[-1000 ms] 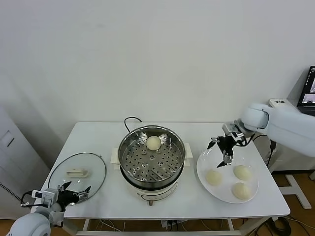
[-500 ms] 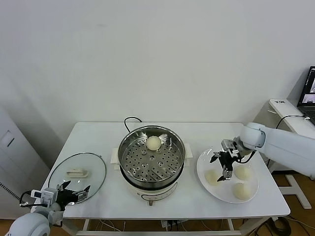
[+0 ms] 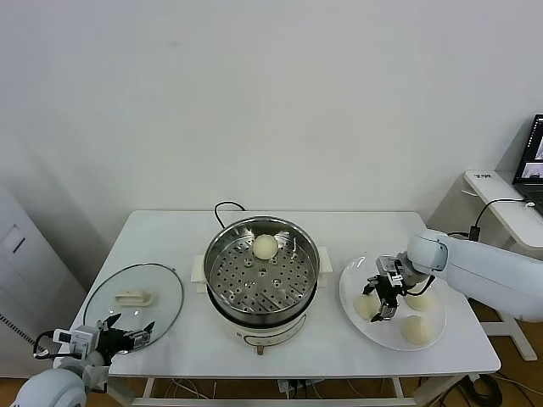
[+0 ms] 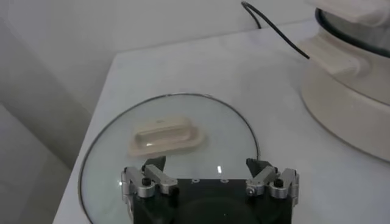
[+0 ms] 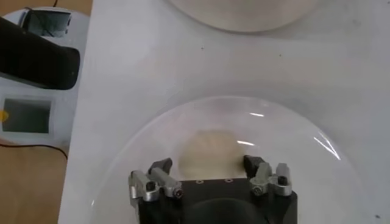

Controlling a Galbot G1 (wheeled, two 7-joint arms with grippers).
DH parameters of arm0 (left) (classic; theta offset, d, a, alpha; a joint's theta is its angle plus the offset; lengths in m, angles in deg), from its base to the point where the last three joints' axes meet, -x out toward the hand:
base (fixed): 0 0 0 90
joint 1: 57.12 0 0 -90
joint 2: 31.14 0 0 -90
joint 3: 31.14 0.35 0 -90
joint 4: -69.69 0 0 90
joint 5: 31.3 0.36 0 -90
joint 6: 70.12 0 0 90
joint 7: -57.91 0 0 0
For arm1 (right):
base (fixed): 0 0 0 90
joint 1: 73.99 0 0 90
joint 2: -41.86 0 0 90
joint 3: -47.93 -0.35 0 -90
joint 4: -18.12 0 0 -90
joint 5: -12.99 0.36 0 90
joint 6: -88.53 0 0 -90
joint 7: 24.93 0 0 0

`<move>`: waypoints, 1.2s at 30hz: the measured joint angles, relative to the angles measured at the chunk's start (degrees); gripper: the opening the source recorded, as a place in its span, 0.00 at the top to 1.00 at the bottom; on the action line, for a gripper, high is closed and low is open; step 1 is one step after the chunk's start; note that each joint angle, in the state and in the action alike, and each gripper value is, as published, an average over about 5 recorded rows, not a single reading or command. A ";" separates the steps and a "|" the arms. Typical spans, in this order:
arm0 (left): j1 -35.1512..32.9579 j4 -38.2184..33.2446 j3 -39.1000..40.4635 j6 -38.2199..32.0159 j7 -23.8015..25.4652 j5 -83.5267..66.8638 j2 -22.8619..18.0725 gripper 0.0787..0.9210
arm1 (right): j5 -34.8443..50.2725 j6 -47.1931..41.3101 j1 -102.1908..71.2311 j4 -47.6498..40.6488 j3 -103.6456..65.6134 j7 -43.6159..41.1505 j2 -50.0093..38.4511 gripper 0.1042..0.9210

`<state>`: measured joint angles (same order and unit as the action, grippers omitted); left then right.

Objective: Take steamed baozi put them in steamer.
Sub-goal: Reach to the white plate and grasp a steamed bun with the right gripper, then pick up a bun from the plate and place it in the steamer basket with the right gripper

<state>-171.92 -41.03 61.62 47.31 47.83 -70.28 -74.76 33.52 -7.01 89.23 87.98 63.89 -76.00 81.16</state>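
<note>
The steel steamer (image 3: pixel 261 271) stands mid-table with one baozi (image 3: pixel 265 246) on its perforated tray. Three baozi lie on the white plate (image 3: pixel 386 341) at the right: one at the left (image 3: pixel 365 308), one at the back right (image 3: pixel 419 298) and one at the front (image 3: pixel 413 329). My right gripper (image 3: pixel 383 298) is low over the plate, open, with a finger on each side of the left baozi. In the right wrist view that baozi (image 5: pixel 210 151) sits between the open fingers of the right gripper (image 5: pixel 208 165). My left gripper (image 3: pixel 127 332) is parked, open and empty, at the table's front left.
A round glass lid (image 3: pixel 134 292) with a white handle (image 4: pixel 164 136) lies flat at the left, under the left gripper (image 4: pixel 206 165). The steamer's white base (image 4: pixel 347 91) and black cord (image 3: pixel 222 209) are near it. The plate's rim (image 5: pixel 152 131) is close to the table's right edge.
My right gripper has come down and forward from above the plate's back edge to the left baozi, still open. The left arm has not moved.
</note>
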 measured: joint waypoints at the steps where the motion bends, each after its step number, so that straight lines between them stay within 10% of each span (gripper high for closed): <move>1: 0.05 -0.02 -0.01 0.02 -0.03 0.00 -0.01 0.12 | 0.05 -0.05 -0.01 0.08 -0.01 0.04 -0.11 0.47; 36: 0.66 -1.01 0.24 0.69 -0.42 0.18 0.41 0.12 | 32.37 -9.52 34.18 13.43 11.67 2.38 5.91 0.54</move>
<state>-171.27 -42.04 61.87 48.00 47.41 -70.11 -74.35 65.89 -16.53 123.41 101.41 75.56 -73.62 87.07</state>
